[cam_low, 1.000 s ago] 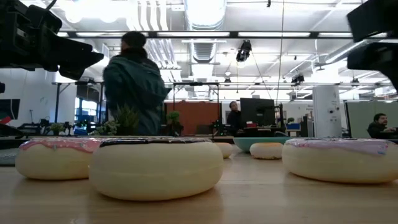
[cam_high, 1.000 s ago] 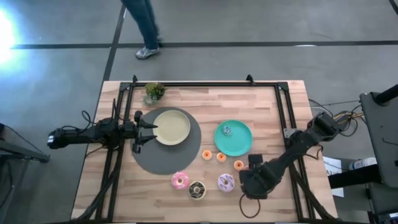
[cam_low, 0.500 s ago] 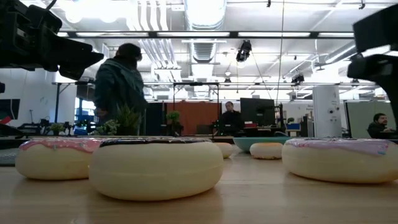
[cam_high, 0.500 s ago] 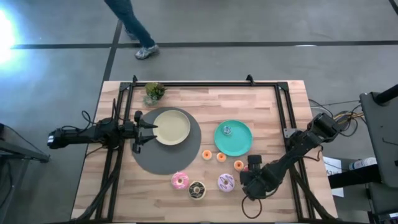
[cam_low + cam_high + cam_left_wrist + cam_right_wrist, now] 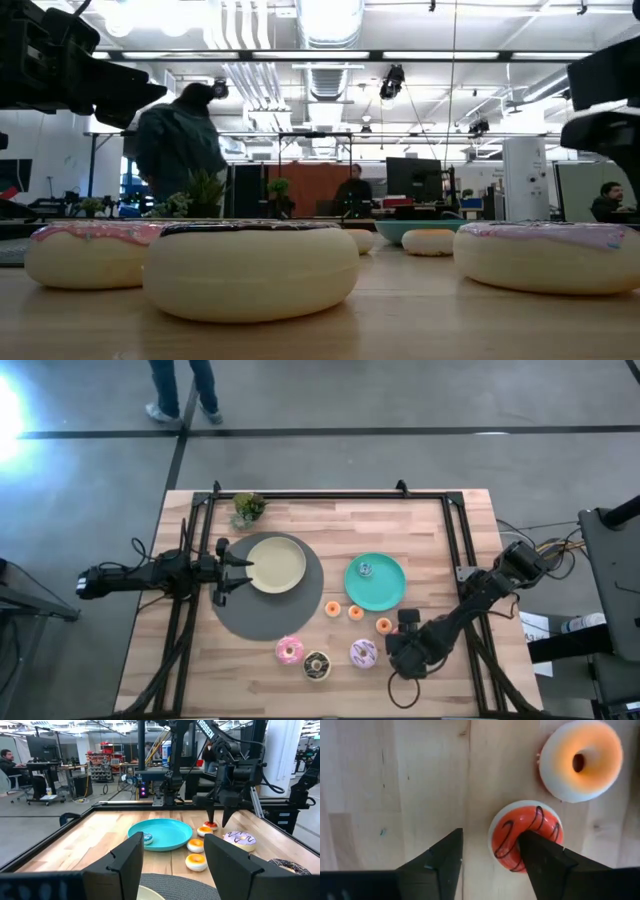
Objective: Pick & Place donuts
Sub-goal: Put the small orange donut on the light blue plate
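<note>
Right gripper [image 5: 487, 855] hangs with fingers spread and nothing held, straight above the red mini donut [image 5: 526, 837], which lies just beside the teal plate [image 5: 392, 592]. To grasp cleanly, I'd shift sideways to straddle the ring, then descend. Left gripper [image 5: 170, 865] waits open, farther off.

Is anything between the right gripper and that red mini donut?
Nothing visible. The right gripper hangs open directly above the red mini donut: one finger overlaps its hole, the other is over bare wood. An orange mini donut sits just beyond it, outside the fingers.
</note>
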`<state>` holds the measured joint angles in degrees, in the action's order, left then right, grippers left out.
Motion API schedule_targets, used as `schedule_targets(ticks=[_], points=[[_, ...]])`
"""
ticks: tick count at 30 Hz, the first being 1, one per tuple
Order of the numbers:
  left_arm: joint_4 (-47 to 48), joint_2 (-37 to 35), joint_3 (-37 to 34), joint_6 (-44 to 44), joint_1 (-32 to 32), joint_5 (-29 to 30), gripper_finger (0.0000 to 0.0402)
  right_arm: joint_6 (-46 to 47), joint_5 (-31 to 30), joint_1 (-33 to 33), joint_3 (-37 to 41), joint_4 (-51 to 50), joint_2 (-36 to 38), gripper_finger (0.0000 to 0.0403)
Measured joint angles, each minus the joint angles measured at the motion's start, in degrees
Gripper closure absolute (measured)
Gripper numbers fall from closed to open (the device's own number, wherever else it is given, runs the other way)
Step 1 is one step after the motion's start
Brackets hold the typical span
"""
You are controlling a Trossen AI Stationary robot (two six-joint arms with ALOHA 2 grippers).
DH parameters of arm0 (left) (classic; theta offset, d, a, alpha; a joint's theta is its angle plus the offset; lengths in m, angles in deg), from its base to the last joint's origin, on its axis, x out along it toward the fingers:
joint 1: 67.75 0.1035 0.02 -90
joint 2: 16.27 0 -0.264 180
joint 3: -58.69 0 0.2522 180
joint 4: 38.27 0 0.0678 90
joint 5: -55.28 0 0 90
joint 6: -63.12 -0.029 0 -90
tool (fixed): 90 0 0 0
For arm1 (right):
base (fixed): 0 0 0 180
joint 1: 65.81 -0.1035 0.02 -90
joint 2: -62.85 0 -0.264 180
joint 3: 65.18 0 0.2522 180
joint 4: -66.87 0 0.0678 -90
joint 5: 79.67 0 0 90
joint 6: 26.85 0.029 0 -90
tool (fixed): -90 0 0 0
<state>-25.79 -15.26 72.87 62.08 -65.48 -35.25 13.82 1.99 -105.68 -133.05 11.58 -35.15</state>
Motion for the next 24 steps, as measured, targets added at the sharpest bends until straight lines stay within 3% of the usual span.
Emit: schedule_targets(ticks=[14,24], points=[[0.0,0.0,0.0,0.0,0.0,0.0,0.0218,4.3,0.4,2.3,-0.4,-2.0,0.2,0.038],[0.0,0.0,0.0,0.0,0.0,0.0,0.0218,10.4,-6.0,5.8,-5.0,-16.0,11.4,0.0391]])
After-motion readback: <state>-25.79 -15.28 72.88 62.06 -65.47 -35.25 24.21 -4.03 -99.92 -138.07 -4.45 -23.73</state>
